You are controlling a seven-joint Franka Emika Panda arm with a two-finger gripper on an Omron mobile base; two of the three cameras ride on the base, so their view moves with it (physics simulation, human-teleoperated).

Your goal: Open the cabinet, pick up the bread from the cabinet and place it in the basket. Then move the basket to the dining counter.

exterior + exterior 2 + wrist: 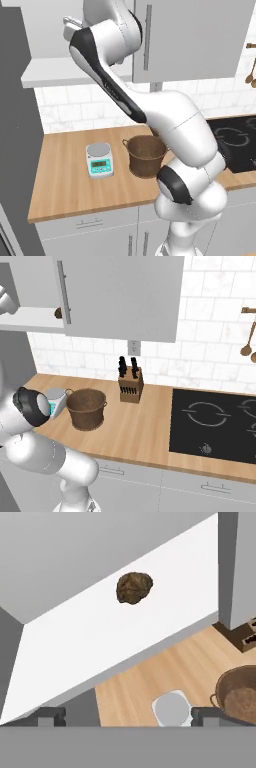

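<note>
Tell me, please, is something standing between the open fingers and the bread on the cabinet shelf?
Nothing visible does. In the hand view the bread lies alone on the white shelf of the open cabinet, and the space between it and the two fingers looks free. The basket and the scale stand lower, on the counter.

Home kitchen, rendered. Wooden counter (145, 426) running along a white tiled wall (210, 356). Black hob (215, 423) set into the counter, ring marks on its surface. Knife block (130, 384) standing by the wall. Grey wall cabinet (125, 296) with bar handle above; drawer fronts (85, 227) below. Kitchen scale (99, 160) beside a woven basket (146, 156). Wooden spoons (248, 338) hanging at right.
</note>
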